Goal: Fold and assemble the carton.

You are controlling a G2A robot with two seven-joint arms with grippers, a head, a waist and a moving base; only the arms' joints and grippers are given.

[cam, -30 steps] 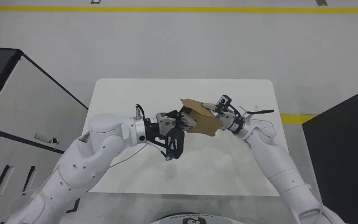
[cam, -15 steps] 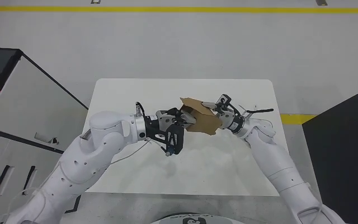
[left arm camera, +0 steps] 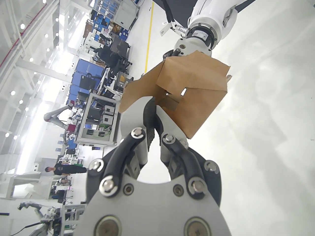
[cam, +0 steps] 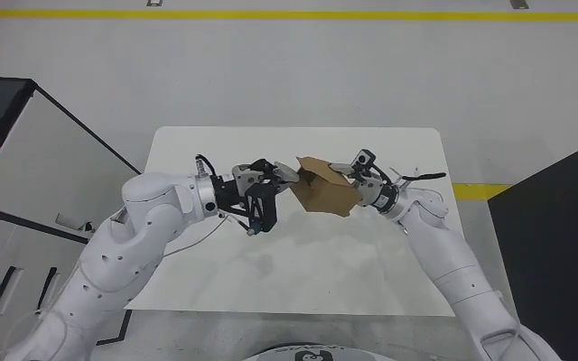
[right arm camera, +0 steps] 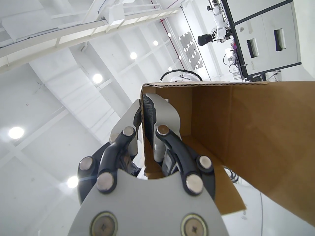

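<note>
The carton (cam: 325, 188) is matt brown corrugated cardboard, fluted along its cut edges. The right gripper (right arm camera: 144, 109) has satin grey metal plates and black ribbed rubber pads (right arm camera: 148, 114). The table (cam: 361, 262) is smooth and white.

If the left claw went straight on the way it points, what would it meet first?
Probably the carton, its folded end flaps right ahead of the left claw; they may already touch.

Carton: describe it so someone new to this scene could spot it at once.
On the white table, look where the two arms meet. The carton is held there, one wall pinched in the right pincer. It is the only brown cardboard thing, half-folded with one end open.
</note>
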